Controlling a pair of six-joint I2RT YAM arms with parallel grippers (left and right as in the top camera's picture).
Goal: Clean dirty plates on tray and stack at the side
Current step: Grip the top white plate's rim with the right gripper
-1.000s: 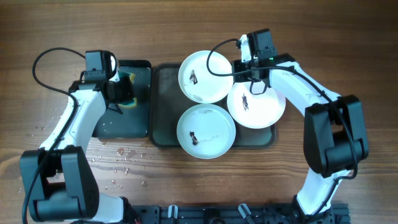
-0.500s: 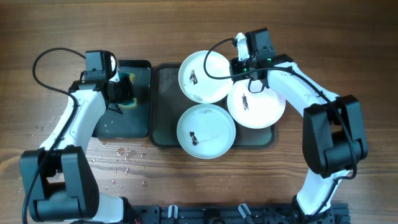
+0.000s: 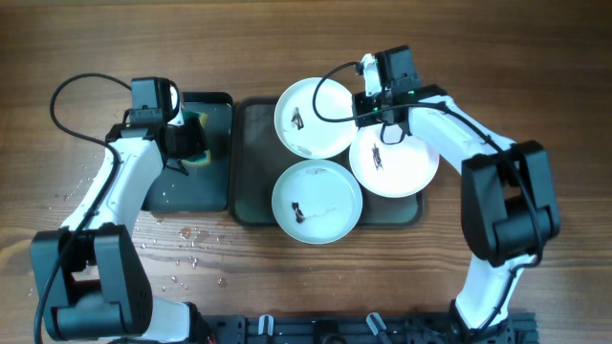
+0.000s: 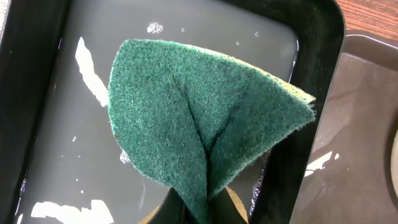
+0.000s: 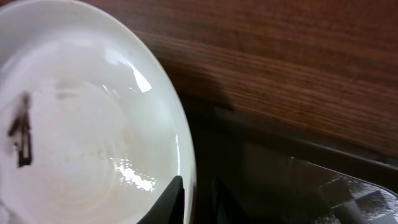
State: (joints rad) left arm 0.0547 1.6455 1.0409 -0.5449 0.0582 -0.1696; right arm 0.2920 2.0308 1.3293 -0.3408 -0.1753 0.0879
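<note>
One plate (image 3: 298,139), rim between the right jaws

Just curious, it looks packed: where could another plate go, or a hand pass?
The left strip of the tray, between the black tray and the plates, is bare. So is the table in front of it. The tray's right side is crowded: three plates packed together, right end effector at one rim.

The right gripper (image 3: 368,100) has slid slightly left, coming in over the right rim of the far plate (image 3: 320,134). Its fingers (image 5: 174,200) have drawn closer together and now straddle that rim, one over the plate's inner face, one outside. The right arm's elbow has swung slightly left.
</note>
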